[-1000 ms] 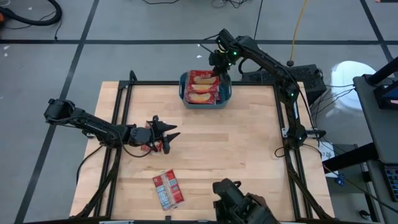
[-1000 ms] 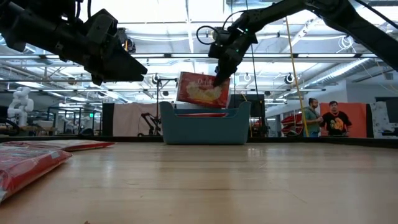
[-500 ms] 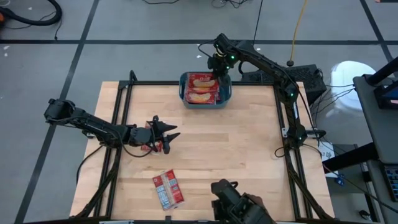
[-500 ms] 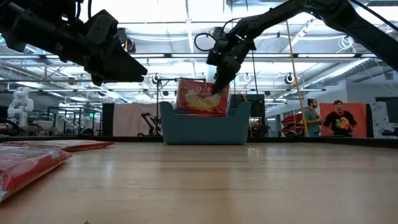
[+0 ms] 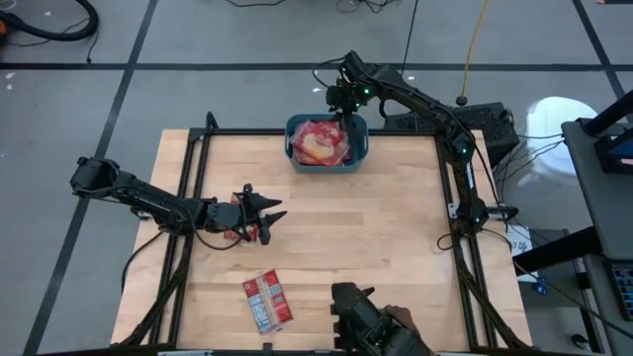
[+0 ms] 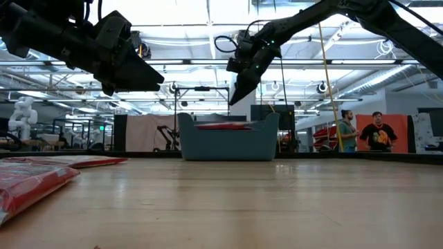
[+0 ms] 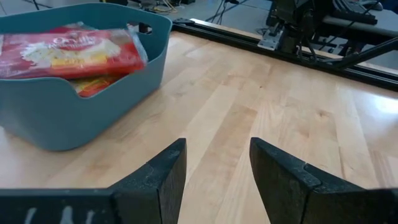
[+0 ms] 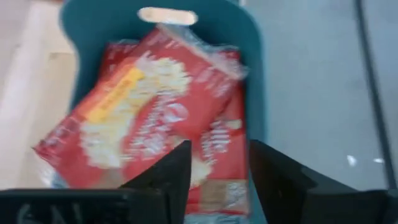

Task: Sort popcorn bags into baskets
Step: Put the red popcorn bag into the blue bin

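High view: the right hand [image 5: 343, 102] hangs empty, fingers apart, just above the tub's [image 5: 360, 145] far rim, and a bag [image 5: 318, 144] lies askew on top of the others inside. The left hand [image 5: 265, 220], fingers spread with nothing between them, sits mid-left over the tabletop [image 5: 376, 237]. One bag lies near the front edge, long axis running near-to-far, closer to the left arm, so it likely goes next.

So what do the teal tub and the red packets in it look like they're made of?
The teal rounded tub looks like matte moulded plastic: smooth, evenly coloured walls with a cut-out handle. The red popcorn packet on top seems to be glossy plastic film, since it crinkles and reflects light.
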`<state>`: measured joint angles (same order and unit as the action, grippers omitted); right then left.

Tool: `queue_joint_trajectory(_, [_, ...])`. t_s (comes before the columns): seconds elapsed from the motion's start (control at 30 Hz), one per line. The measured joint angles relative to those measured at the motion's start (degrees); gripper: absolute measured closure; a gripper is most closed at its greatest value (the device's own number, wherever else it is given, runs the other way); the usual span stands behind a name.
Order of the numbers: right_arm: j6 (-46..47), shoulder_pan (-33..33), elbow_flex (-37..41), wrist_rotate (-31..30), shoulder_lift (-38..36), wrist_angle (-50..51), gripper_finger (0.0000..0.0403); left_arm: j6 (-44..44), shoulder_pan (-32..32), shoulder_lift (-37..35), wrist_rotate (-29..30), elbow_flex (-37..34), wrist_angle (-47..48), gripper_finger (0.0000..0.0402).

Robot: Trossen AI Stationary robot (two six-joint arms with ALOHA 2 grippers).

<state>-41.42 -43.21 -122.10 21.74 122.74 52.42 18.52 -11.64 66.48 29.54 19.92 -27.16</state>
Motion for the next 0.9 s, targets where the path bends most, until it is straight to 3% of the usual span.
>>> queue_joint_trajectory(0.1, [0.3, 1.1, 0.0, -0.1, -0.4, 0.5, 0.0236, 0.0, -0.2, 0.0, -0.1, 0.0, 0.0, 0.0222])
queue_joint_trajectory(0.23, [4.4, 3.2, 0.1, 9.8, -0.9, 7.2, 0.0240, 0.1, -0.9, 0.0, -0.1, 0.0, 0.1, 0.0222])
queue_joint_trajectory(0.3, [7.6, 5.1, 2.8, 11.8, -1.0, 6.5, 0.0252, 0.1, -1.4, 0.0, -0.1, 0.0, 0.1, 0.0222])
queue_joint_trajectory(0.47, [13.7, 10.9, 13.7, 3.5, -0.6, -2.7, 0.0284, 0.2, -1.6, 0.0, -0.1, 0.0, 0.1, 0.0222])
queue_joint_trajectory(0.6, [14.5, 13.8, 20.6, 0.4, -2.3, -11.9, 0.0308, 0.8, -1.6, 0.0, -0.1, 0.0, 0.1, 0.0222])
queue_joint_trajectory(0.9, [13.7, 13.9, 25.1, -11.8, -7.0, -17.1, 0.0340, 0.9, -1.6, 0.0, -0.1, 0.0, 0.0, 0.0222])
